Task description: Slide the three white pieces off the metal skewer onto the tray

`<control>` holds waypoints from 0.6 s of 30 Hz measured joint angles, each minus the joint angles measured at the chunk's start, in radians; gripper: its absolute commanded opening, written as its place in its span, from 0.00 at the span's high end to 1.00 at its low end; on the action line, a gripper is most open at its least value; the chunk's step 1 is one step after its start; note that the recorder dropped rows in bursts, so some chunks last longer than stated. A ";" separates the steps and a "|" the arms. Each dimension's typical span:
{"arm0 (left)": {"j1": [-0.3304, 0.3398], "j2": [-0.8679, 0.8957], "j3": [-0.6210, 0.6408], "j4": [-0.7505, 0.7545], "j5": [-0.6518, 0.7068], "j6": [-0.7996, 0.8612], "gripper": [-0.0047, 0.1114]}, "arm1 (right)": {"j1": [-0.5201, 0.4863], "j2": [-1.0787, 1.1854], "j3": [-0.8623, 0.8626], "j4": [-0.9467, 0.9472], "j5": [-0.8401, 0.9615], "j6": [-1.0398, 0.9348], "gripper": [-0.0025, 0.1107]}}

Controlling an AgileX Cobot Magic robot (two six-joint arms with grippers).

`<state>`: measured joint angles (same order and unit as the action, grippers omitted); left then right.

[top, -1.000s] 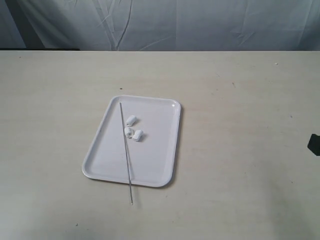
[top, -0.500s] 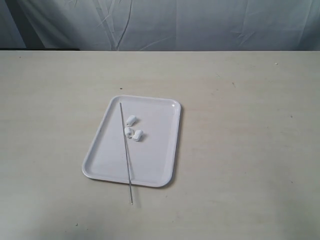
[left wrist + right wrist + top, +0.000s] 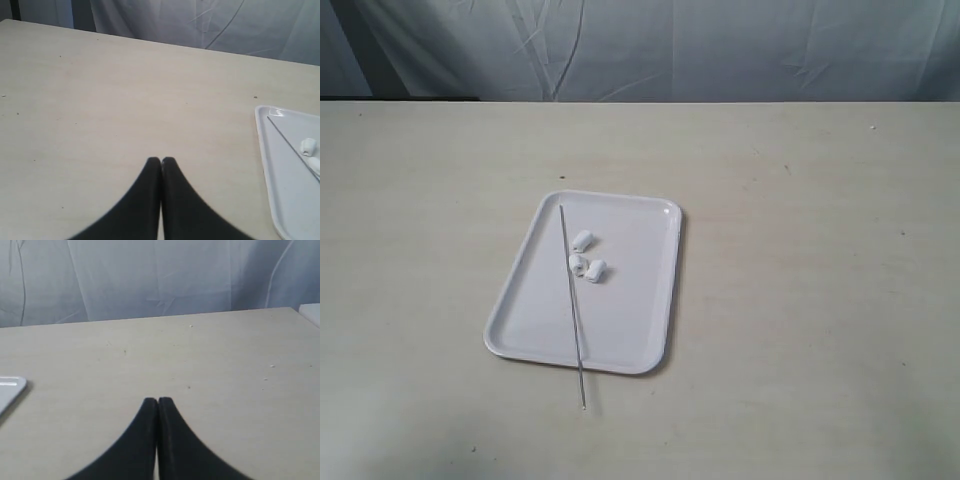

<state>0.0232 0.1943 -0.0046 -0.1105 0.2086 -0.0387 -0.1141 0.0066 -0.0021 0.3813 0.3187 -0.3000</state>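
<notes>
The right pincer [image 3: 158, 400] has left the exterior view and, like the left pincer [image 3: 161, 160], is closed empty; three stubby white pieces [image 3: 586, 256] lie loose on flat white tray [image 3: 525, 320], 3 o'clock of thin metal skewer [image 3: 571, 300]: task appears complete.

Lab; beige table [image 3: 820, 300]; draped backdrop [image 3: 720, 50]

Tray [image 3: 525, 325]: I read no text, brand or number on it.
Table [image 3: 800, 300]: I find no label or sign on its top.
Backdrop cloth [image 3: 720, 50]: nothing legible to me in any of the three views.
</notes>
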 measured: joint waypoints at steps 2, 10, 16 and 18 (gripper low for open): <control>0.000 0.000 0.000 0.002 0.000 0.000 0.96 | 0.000 0.000 0.000 -0.092 0.000 0.020 0.98; 0.000 0.000 0.000 0.020 0.002 0.009 0.96 | 0.099 0.000 0.000 -0.389 0.030 0.280 0.98; 0.000 0.000 0.000 0.030 0.002 0.019 0.96 | 0.112 0.000 0.000 -0.448 0.044 0.345 0.98; 0.000 0.000 0.000 0.030 0.002 0.020 0.96 | 0.112 0.000 0.000 -0.465 0.046 0.348 0.98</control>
<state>0.0232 0.1943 -0.0046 -0.0803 0.2111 -0.0183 -0.0018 0.0066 -0.0021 -0.0840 0.3647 0.0475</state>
